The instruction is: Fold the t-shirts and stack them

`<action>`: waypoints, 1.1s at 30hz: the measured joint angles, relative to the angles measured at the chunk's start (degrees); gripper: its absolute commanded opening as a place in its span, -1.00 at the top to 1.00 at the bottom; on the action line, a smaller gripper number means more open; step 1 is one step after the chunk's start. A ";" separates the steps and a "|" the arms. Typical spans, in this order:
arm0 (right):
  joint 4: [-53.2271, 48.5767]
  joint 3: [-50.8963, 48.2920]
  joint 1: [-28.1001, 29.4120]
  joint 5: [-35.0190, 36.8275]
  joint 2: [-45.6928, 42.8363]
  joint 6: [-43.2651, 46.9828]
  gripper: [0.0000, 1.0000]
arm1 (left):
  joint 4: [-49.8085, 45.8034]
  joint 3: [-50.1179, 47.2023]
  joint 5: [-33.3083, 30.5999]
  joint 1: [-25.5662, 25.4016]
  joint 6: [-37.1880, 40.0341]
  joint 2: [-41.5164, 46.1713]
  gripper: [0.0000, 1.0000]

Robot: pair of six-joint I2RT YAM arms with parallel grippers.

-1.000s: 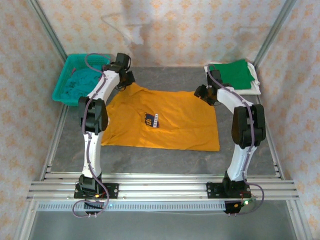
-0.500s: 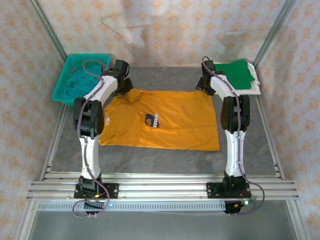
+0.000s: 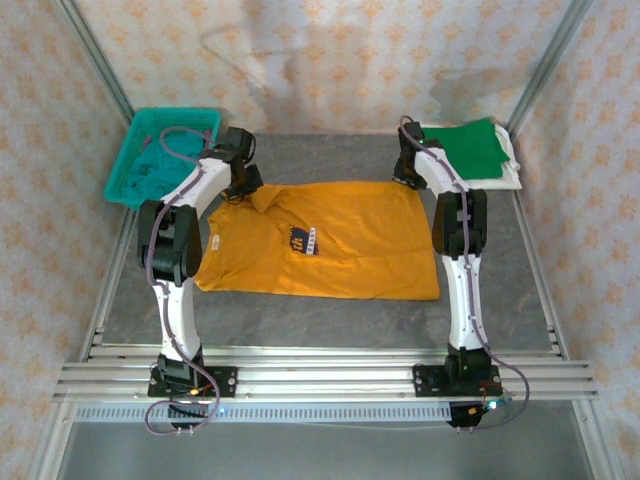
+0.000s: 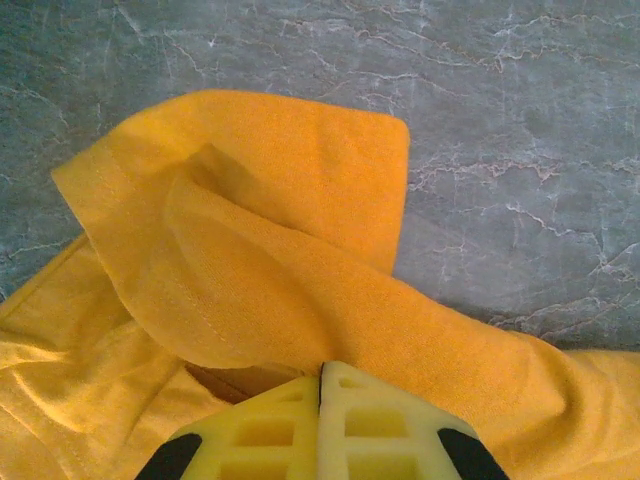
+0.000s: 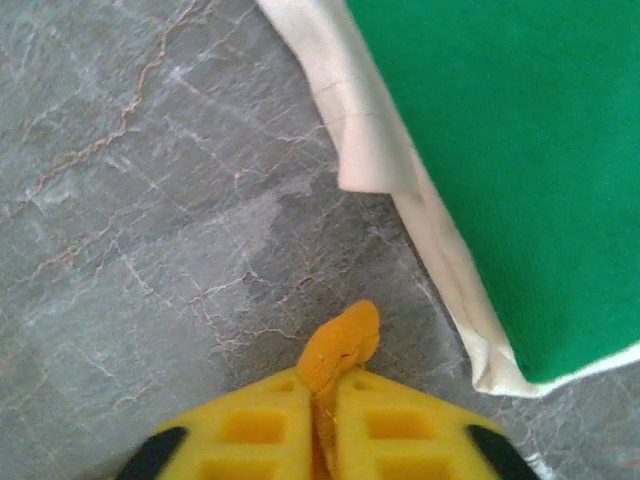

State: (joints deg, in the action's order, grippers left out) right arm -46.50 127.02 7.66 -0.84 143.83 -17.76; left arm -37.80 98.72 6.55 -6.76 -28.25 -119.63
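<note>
A mustard-orange t-shirt (image 3: 330,240) with a dark navy chest print lies spread on the grey table. My left gripper (image 3: 243,178) is shut on its far left sleeve; in the left wrist view the yellow fingers (image 4: 322,372) pinch the orange cloth (image 4: 270,260), which folds over itself. My right gripper (image 3: 408,170) is shut on the shirt's far right corner, and a nub of orange fabric (image 5: 342,347) pokes out between the fingers (image 5: 330,385). A folded green t-shirt (image 3: 472,148) rests on a white one (image 3: 508,176) at the back right. A teal t-shirt (image 3: 150,170) lies in the basket.
A teal mesh basket (image 3: 130,150) stands at the back left. The green-on-white stack (image 5: 500,150) lies just right of my right gripper. Metal frame rails run along both table sides, and patterned walls close in the workspace.
Both grippers have stayed near the back of the table, at the shirt's far edge. The left sleeve has bunched and folded over.
</note>
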 measured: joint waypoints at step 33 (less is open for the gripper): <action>26.97 -21.35 0.00 -1.07 -17.14 2.38 1.00 | -6.51 16.22 -1.22 3.06 1.97 -4.52 1.00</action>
State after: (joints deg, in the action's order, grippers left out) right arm -19.53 105.67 7.66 -1.91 126.69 -15.38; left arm -44.31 114.93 5.32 -3.70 -26.28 -124.16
